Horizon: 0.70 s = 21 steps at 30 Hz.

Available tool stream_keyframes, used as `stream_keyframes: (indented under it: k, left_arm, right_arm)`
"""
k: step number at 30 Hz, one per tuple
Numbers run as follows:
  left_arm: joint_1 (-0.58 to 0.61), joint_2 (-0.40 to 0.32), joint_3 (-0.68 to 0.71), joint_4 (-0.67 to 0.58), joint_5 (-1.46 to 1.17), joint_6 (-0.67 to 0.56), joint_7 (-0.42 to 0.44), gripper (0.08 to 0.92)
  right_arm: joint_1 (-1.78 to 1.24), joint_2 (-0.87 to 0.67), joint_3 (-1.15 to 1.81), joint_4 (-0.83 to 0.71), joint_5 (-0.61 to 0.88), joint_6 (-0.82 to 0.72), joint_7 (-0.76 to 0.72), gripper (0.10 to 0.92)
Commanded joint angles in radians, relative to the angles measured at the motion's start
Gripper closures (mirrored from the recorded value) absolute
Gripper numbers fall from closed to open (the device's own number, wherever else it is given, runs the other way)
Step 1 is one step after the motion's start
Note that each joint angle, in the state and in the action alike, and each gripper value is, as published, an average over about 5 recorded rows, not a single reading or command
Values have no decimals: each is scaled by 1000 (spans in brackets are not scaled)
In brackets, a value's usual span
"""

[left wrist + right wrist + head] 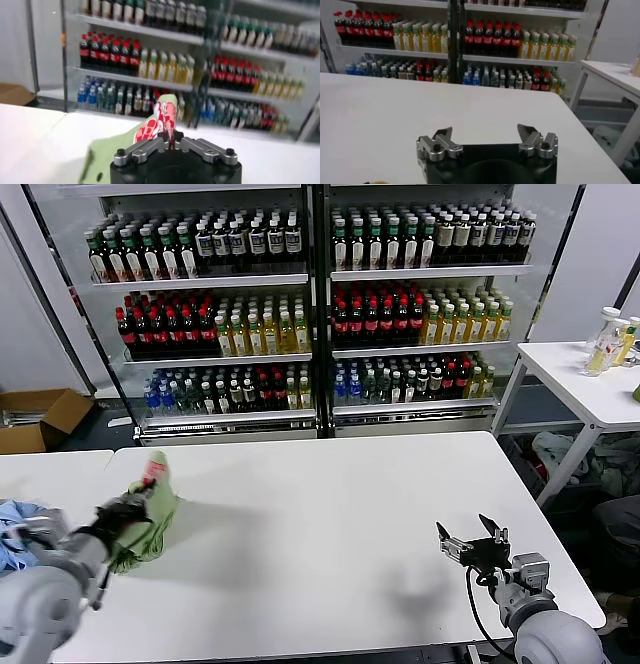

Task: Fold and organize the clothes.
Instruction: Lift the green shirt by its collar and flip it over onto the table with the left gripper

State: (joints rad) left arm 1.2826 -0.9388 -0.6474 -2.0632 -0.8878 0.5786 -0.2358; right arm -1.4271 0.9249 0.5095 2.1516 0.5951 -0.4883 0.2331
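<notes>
A pale green shirt (150, 514) with a red-and-white print hangs bunched from my left gripper (128, 506) over the left part of the white table (330, 534). In the left wrist view the left gripper (170, 136) is shut on a fold of the shirt (150, 131) at the printed part, and the cloth drapes down beside the fingers. My right gripper (468, 544) is open and empty, low over the table's front right; the right wrist view shows it (485, 135) with its jaws wide apart and nothing between them.
A pile of light blue cloth (18, 529) lies at the far left edge. A drinks cooler (310, 304) full of bottles stands behind the table. A second white table (590, 384) with bottles is at the right. A cardboard box (35, 419) sits on the floor at left.
</notes>
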Motion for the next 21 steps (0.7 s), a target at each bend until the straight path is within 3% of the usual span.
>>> stream_keyframes:
  k: [1,13,17,21]
  left_arm:
    - [-182,-208,442,19,130,0,-102,892]
    - [-294,-412,537,221,-71,-91,-115,892]
    - [-341,-461,563,312,3,-145,-112,892]
    - [-339,-477,601,327,170,-207,-54,888]
  right_arm:
    - [6,-1,-7,-9,-1,5,-2,203]
    - [61,-1,-48,-45,2,12,-8,203]
    - [74,-5,-50,-52,4,14,-14,203]
    - [96,-8,-58,-60,9,29,-26,203]
